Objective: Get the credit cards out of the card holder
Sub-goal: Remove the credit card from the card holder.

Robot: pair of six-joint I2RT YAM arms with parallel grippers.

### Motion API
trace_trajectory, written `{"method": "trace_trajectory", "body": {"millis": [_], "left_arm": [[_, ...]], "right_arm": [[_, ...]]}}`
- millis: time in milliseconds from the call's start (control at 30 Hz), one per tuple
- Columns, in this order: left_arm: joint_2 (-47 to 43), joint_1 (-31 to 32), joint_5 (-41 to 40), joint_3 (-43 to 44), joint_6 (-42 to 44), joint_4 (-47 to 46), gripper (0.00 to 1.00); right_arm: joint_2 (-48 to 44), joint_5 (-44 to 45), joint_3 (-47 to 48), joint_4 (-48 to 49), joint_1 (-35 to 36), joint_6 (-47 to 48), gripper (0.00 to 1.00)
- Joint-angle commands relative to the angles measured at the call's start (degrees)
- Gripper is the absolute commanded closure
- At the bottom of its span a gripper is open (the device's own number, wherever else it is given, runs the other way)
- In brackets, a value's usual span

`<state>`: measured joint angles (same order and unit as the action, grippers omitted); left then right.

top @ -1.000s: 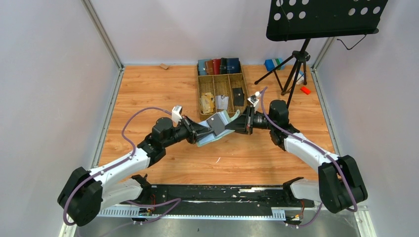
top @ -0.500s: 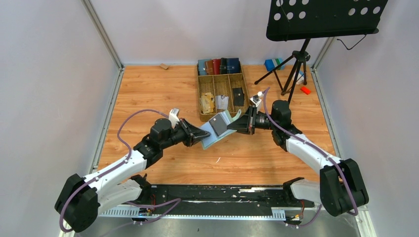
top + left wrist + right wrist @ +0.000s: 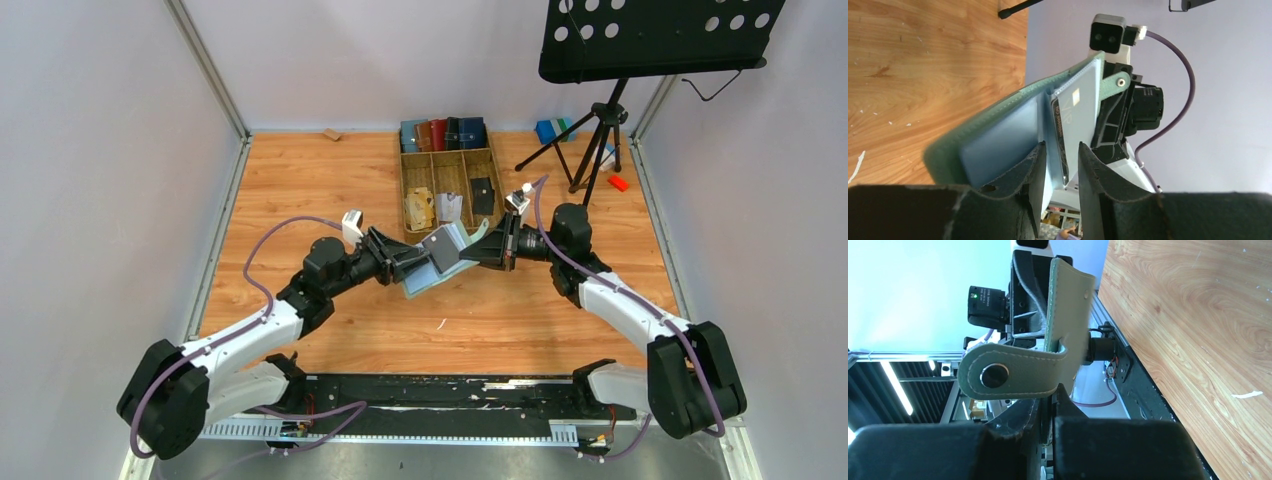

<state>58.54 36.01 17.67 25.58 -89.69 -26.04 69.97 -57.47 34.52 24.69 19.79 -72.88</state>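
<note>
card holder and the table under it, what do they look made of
The card holder looks like sage-green leather or faux leather, I cannot tell which: matte, with pale stitching along its edges. Its snap is dark and glossy, probably metal. The table is wood or wood-look laminate, showing light brown grain and a slight sheen.

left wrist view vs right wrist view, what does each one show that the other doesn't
Only the left wrist view shows the card holder's pale blue inside, a dark card edge-on in its pocket, and the left gripper open with a finger on either side of that card. Only the right wrist view shows the holder's outer green face and the right gripper shut on its edge. Both show the snap tab and the wooden table.
</note>
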Motion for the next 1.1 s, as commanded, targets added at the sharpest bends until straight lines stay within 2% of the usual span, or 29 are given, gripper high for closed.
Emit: {"method": "trace_trajectory", "body": {"millis": [0,167,367,567,600,767,833,900,1067], "left_arm": [[2.1,-0.4,0.3,2.9,-0.2,-2.7,0.61],[2.5,-0.5,0.2,4.1,0.8,-0.5,0.59],[3.7,-1.1,1.5,4.0,-0.2,-5.4,0.68],[6.6,-1.9,5.7,5.1,-0.4,-7.6,0.66],[7.2,-2.0,6.0,5.2,-0.6,-8.2,0.68],[8.5,-2.2,6.5,5.8,-1.1,-10.6,0.99],[8.2,-2.5,6.4,5.5,-1.1,-10.0,1.00],[7.5,-2.8,6.1,5.1,-0.6,-9.2,1.00],[5.4,-3.1,7.1,5.9,2.6,-4.5,1.00]], "right_arm": [[-1.7,-1.8,-0.5,9.5,0.0,-4.4,1.00],[-1.6,-2.3,-0.8,13.0,0.0,-6.5,1.00],[-0.3,-3.1,-1.0,13.2,0.1,-6.5,1.00],[1.0,-4.4,-1.8,18.5,1.0,-8.7,1.00],[1.2,-4.5,-1.9,19.7,1.2,-9.7,1.00],[1.7,-4.7,-2.6,23.0,1.4,-11.3,1.00],[1.7,-4.6,-2.8,22.0,1.3,-10.6,1.00],[1.2,-4.1,-2.8,19.4,1.3,-8.9,0.93],[-1.1,-2.6,-0.1,6.6,1.0,0.2,0.59]]}}
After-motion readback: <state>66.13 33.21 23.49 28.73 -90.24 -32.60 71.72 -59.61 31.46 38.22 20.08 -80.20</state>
